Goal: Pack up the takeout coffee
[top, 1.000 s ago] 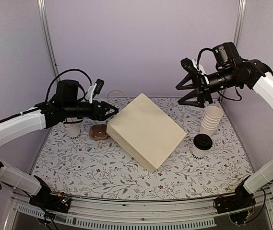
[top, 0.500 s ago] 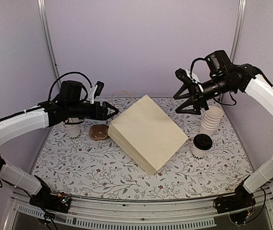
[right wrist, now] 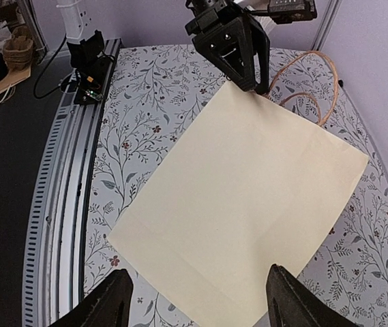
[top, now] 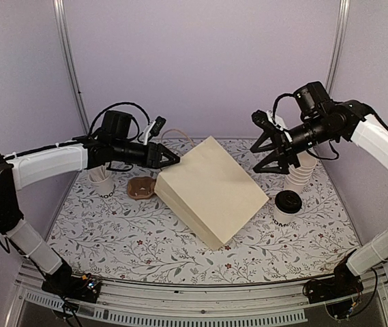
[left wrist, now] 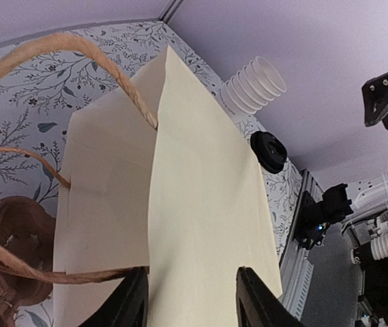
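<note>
The takeout coffee [top: 288, 206], a white cup with a black lid [left wrist: 269, 151], stands on the table right of the cream paper bag [top: 207, 187]. The bag lies flat, its twine handles [left wrist: 57, 48] at the far left end. My left gripper [top: 173, 158] is at that end. In the left wrist view its jaws [left wrist: 192, 303] stand apart with the bag's upper panel [left wrist: 200, 204] between them. My right gripper [top: 267, 146] hangs open above the bag's right side, over the bag [right wrist: 248, 197] in its own view [right wrist: 197, 306], holding nothing.
A stack of plain white cups [top: 299, 170] stands behind the coffee, close under the right arm. A white cup of stir sticks [top: 101, 180] and a brown object [top: 140, 187] sit left of the bag. The table's front rail [top: 200, 300] runs along the near edge.
My left gripper has reached right to the bag's handle end and its jaws have narrowed. The right gripper has come down and slightly left over the bag, still open.
</note>
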Controlling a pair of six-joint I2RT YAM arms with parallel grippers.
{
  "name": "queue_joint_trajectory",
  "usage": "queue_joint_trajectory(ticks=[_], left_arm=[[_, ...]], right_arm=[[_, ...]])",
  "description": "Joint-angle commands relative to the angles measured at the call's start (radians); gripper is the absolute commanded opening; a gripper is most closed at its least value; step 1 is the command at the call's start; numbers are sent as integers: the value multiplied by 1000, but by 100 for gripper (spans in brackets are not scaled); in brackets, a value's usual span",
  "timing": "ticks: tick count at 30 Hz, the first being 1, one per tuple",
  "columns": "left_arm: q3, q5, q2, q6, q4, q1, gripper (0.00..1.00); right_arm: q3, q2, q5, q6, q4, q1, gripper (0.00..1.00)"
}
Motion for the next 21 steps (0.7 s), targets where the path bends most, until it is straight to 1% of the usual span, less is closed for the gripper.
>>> queue_joint_trajectory(ticks=[1, 4, 8, 10, 12, 14, 18, 21], left_arm=[[59, 100, 74, -1, -12, 6, 42], [73, 117, 93, -8, -23, 3, 34], [81, 100, 84, -13, -27, -5, 28], [85, 94, 80, -19, -29, -7, 27], [86, 77, 78, -33, -32, -10, 30], [88, 79, 86, -42, -32, -13, 30], [128, 110, 142, -63, -66, -26, 30], [165, 103, 187, -57, -93, -67, 30]], right_arm=[[-16, -48, 14, 2, 33, -5, 70], [-24, -52, 17, 2, 38, -5, 70], [-37, -59, 17, 3, 42, -5, 70], [-38, -63, 18, 6, 42, -5, 70], [-40, -67, 18, 7, 44, -5, 70], [-44, -71, 21, 9, 46, -5, 70], [-37, -67, 28, 12, 43, -5, 70], [-20, -59, 30, 10, 22, -4, 70]])
